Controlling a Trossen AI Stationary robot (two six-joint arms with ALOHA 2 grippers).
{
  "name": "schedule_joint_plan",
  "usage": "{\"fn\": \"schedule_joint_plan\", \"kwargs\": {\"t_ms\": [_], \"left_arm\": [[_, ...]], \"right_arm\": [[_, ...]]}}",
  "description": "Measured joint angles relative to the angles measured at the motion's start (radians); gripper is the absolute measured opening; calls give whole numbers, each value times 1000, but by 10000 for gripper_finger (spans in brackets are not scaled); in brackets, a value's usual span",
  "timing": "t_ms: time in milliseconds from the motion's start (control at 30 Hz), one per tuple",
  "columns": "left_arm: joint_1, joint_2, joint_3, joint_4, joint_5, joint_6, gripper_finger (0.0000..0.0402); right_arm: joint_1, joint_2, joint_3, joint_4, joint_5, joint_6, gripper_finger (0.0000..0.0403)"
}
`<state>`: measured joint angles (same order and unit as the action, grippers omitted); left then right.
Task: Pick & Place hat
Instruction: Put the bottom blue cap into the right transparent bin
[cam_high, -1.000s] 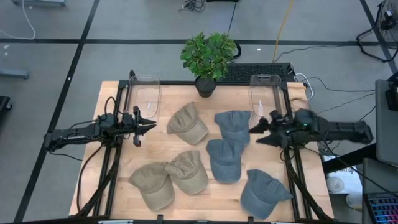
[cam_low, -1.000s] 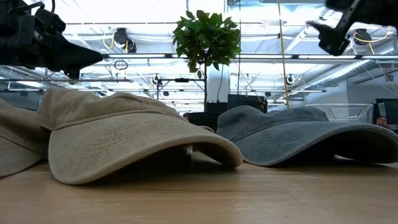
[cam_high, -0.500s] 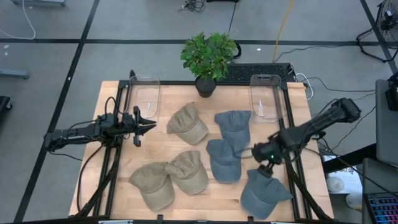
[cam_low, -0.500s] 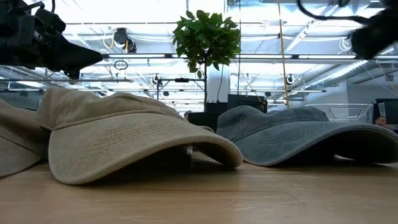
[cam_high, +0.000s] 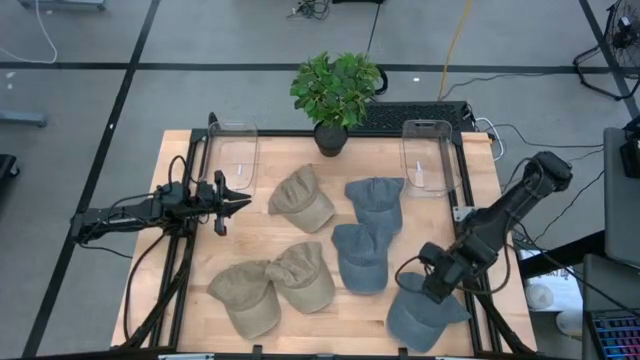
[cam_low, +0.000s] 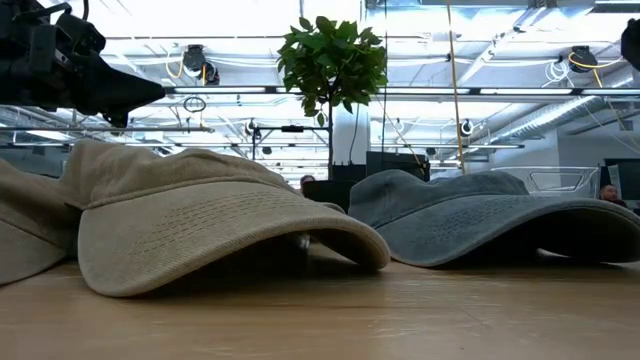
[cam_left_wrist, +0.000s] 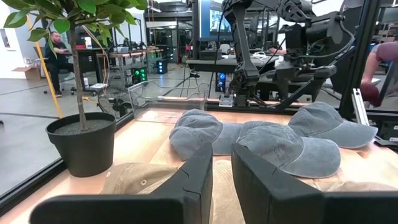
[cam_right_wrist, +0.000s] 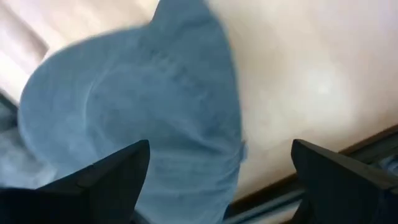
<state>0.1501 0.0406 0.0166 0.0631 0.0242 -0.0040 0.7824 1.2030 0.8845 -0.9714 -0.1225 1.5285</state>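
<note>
The right gripper (cam_high: 432, 283) is seen poised directly over the blue-grey cap (cam_high: 424, 310) at the table's (cam_high: 190, 300) front right corner, its fingers (cam_right_wrist: 93, 180) spread wide apart with the cap's crown framed between them and nothing grasped. Two more blue-grey caps (cam_high: 366, 232) are noted just behind it, and three tan caps (cam_high: 302, 200) lie toward the left and centre, with a potted plant (cam_high: 334, 95) at the back edge. The left gripper (cam_high: 238, 203) is held idle above the table's left side, fingers (cam_left_wrist: 193, 180) nearly closed on nothing.
</note>
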Motion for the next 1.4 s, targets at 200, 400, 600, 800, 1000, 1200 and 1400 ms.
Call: {"fn": "schedule_joint_plan", "kwargs": {"t_ms": [200,400,600,800,1000,1200,1400], "left_arm": [[0,0,0,0,0,0,67],[0,0,0,0,0,0,67],[0,0,0,0,0,0,67],[0,0,0,0,0,0,67],[0,0,0,0,0,0,67],[0,0,0,0,0,0,67],[0,0,0,0,0,0,67]], "right_arm": [[53,11,-16,24,69,54,380],[82,33,-103,168,69,99,380],[84,32,-194,314,71,108,380],[84,32,-247,365,68,108,379],[84,24,-248,427,69,68,341],[84,-18,-248,448,97,56,263],[84,-66,-248,449,175,23,162]]}}
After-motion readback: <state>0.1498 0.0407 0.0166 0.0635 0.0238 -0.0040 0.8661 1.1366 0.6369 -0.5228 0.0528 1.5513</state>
